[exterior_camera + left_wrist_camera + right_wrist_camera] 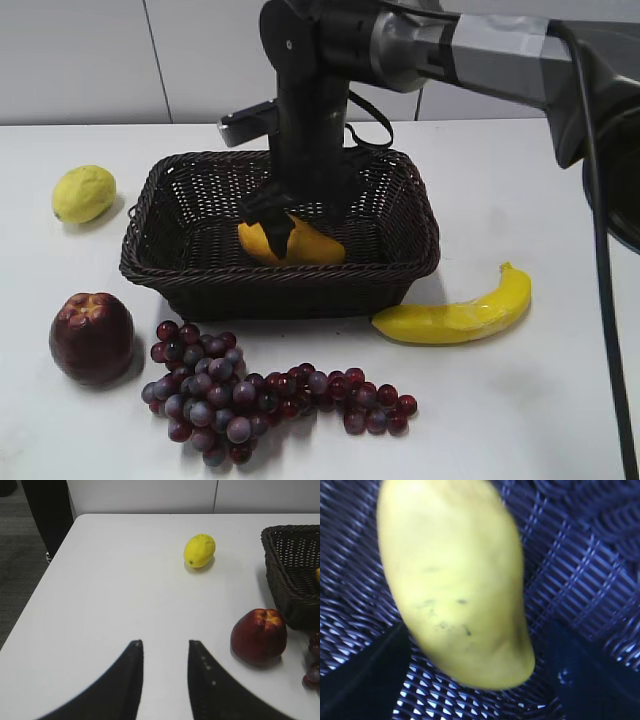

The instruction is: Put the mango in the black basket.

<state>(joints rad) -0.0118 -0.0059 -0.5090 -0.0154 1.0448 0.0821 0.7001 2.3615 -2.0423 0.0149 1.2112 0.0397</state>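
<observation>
Grapes [260, 395], an apple [91, 337] and a banana [457, 314] are lying along the lower part of the exterior frame, nearest the camera, and none of them is being touched. Behind them, at the frame's centre, the black basket [180, 268] is being occupied by the mango [305, 245], whose long axis is running roughly left to right across the basket floor. The right gripper [275, 222] is being held directly above the mango, fingers straddling it; in the right wrist view the mango [452, 580] is lying between the two dark fingers with gaps at both sides, so the jaws are judged to be parted. The left gripper [165, 672] is hanging open above bare table, well apart from the basket, with the lemon [199, 550] beyond it.
</observation>
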